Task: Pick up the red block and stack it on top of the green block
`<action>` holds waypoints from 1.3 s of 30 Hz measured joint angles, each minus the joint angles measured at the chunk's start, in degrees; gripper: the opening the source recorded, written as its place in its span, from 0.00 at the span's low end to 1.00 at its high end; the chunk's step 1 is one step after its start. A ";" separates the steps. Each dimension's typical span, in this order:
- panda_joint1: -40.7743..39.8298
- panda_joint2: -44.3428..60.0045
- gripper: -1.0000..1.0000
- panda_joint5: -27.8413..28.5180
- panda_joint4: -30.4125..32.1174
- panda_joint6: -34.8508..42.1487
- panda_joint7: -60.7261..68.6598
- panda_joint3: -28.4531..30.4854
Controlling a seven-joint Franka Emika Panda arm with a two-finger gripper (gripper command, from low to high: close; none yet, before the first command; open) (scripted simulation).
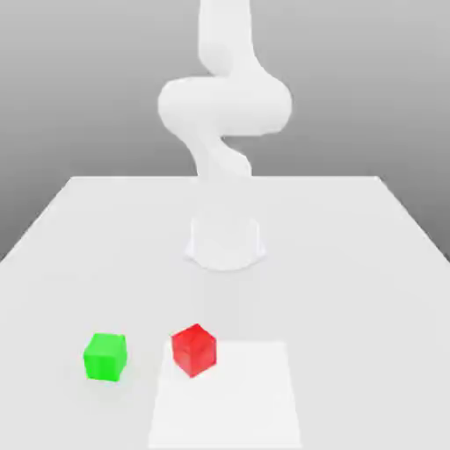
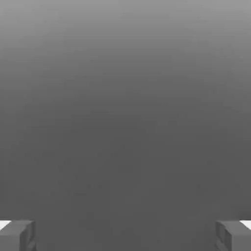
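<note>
A red block (image 1: 194,349) rests on the white table near the front, turned slightly so a corner faces the camera. To the exterior view's left of it, a small gap apart, sits a green block (image 1: 105,356). The white arm (image 1: 224,110) rises from its base at the table's middle and leaves the picture at the top. In the hand view my gripper (image 2: 125,235) is open: two grey fingertips (image 2: 17,235) stand far apart with nothing between them, facing a plain grey background.
The arm's round base (image 1: 225,242) stands behind the blocks at the table's centre. A brighter white square patch (image 1: 227,395) lies on the table (image 1: 352,264) with the red block at its far left corner in the exterior view.
</note>
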State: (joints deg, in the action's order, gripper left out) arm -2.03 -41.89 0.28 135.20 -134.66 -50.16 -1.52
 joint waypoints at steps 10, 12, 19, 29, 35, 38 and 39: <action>-9.00 19.18 0.50 0.67 15.70 -13.44 -20.11 -5.61; -10.54 23.27 0.50 0.56 18.97 -16.26 -24.19 -6.31; -13.63 40.75 0.50 -0.39 28.59 -28.83 -37.09 -6.49; -10.36 53.01 0.00 5.07 27.45 -39.22 -41.66 -1.70; -11.20 48.31 0.00 2.49 28.06 -35.25 -39.89 -3.24; -11.06 42.40 0.00 -0.12 28.93 -30.19 -37.98 -3.83; -10.85 40.44 0.00 -0.68 29.26 -28.51 -37.53 -3.75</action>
State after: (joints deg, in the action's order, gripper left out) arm -12.88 -1.44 -0.40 164.46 -163.17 -87.69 -5.27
